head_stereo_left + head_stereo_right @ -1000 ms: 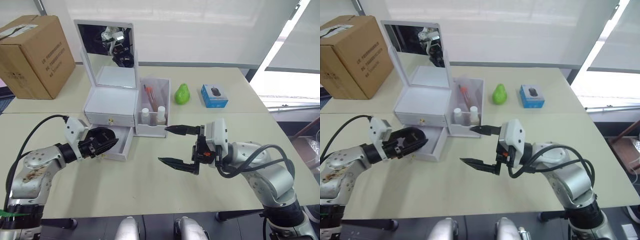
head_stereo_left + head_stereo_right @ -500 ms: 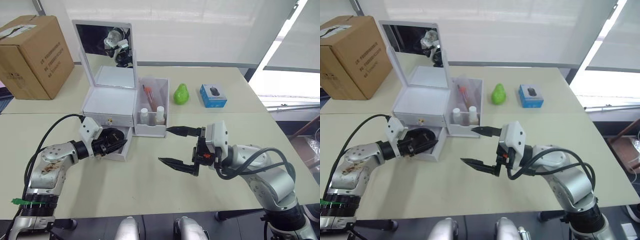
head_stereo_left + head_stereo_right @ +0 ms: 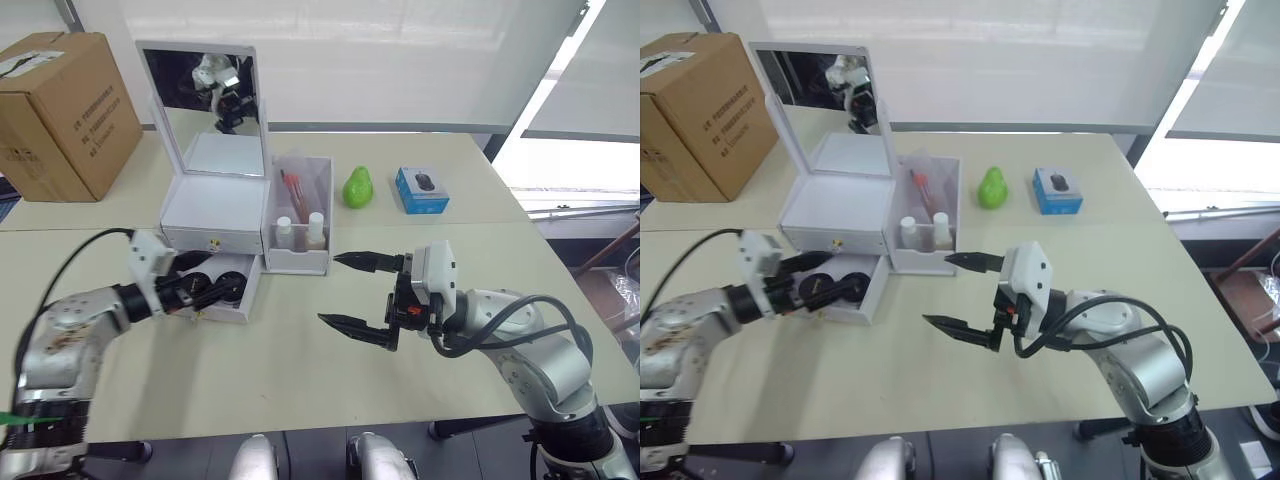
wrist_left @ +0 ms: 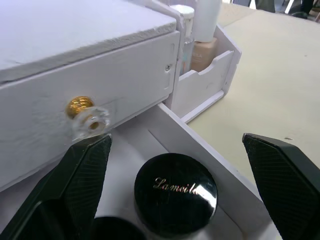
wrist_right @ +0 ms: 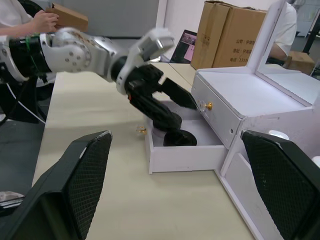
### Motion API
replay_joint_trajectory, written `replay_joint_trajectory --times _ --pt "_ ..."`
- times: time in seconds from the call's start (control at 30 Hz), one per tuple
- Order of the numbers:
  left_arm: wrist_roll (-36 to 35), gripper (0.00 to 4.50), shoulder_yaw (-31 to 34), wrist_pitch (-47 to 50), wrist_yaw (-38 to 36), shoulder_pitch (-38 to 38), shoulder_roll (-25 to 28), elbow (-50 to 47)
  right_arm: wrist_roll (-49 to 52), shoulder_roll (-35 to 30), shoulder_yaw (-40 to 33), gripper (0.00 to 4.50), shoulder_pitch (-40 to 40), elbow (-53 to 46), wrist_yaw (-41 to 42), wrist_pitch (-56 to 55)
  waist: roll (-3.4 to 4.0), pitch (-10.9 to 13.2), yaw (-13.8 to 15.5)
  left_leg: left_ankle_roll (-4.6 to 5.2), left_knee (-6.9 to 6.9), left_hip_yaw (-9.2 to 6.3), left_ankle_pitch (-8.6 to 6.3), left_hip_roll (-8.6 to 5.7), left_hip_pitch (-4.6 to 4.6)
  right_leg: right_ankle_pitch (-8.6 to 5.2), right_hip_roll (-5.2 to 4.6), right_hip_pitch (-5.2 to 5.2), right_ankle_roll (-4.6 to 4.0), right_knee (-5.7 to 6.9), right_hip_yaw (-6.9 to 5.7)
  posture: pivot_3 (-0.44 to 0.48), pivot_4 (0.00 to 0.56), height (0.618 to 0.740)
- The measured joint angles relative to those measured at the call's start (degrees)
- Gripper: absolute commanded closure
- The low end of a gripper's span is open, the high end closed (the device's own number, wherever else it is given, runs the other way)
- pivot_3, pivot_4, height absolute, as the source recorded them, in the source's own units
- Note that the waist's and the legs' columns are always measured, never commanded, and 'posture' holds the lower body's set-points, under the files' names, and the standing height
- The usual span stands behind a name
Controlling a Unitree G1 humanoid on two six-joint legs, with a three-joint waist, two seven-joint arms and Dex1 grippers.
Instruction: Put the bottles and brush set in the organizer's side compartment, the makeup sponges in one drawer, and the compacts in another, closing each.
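Organizer (image 3: 215,215) on bench (image 3: 300,370), lower drawer (image 3: 235,295) pulled out.
Left hand (image 3: 205,290) spread wide, empty, over compacts (image 4: 175,195) in drawer, second compact cut off; right hand (image 3: 355,292) wide open, empty, beside side compartment (image 3: 300,225) with bottles (image 3: 316,228).

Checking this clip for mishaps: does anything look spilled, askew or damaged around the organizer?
Nothing stands out. The lower drawer is open with black compacts lying flat inside, the bottles stand upright in the side compartment, and nothing is spilled on the table.
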Motion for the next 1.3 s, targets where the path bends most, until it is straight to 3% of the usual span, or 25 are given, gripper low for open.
replay_joint_trajectory --times 0.03,0.1,0.23,0.5,0.87,1.3 --pt "-1.2 0.01 1.6 0.8 -0.7 1.1 0.9 -0.7 -0.1 -0.1 0.0 0.00 0.1 0.0 0.0 0.0 0.03 0.0 0.0 0.00 -0.01 0.01 0.00 -0.01 0.04 -0.01 -0.01 0.03 -0.01 0.00 0.00 0.000 0.150 0.722" --pt "-3.5 0.51 4.9 2.6 -2.9 4.1 3.0 -2.0 -0.3 -0.2 0.0 0.00 0.2 0.0 0.0 0.0 0.17 0.1 0.2 0.00 0.00 0.02 0.00 -0.01 0.06 -0.02 -0.03 0.03 -0.02 -0.04 0.00 0.000 0.150 0.722" --pt "-4.1 1.78 8.1 3.8 -7.6 11.7 6.0 -1.4 -0.5 0.0 0.1 0.00 0.1 0.1 0.0 0.0 0.29 0.2 0.4 -0.02 0.01 0.03 -0.01 0.00 0.09 -0.07 -0.08 -0.14 -0.08 -0.04 -0.06 0.000 0.150 0.722" --pt "2.3 4.37 4.6 -0.9 -7.0 14.2 5.1 1.4 -1.0 0.3 0.2 0.00 -0.2 0.3 0.1 0.0 0.30 0.2 0.7 -0.02 0.00 0.06 -0.01 0.00 0.03 -0.08 -0.12 -0.12 -0.09 -0.05 -0.10 0.000 0.150 0.722" --pt "10.6 4.44 -5.5 -6.0 -0.3 3.7 -0.6 6.6 -1.0 0.2 0.1 0.00 -0.1 0.3 -0.1 0.0 0.21 0.1 0.8 -0.01 0.03 0.02 0.00 -0.02 -0.05 -0.04 -0.03 0.00 -0.12 0.00 -0.06 0.000 0.150 0.722" --pt "18.2 4.44 -12.2 -11.7 7.7 -10.4 -8.1 18.1 -1.0 0.0 0.1 0.00 0.3 0.1 -1.2 0.1 -0.10 -0.1 0.8 0.00 0.11 -0.04 0.00 -0.03 -0.08 0.13 0.02 0.06 -0.01 0.02 -0.04 0.000 0.150 0.722"
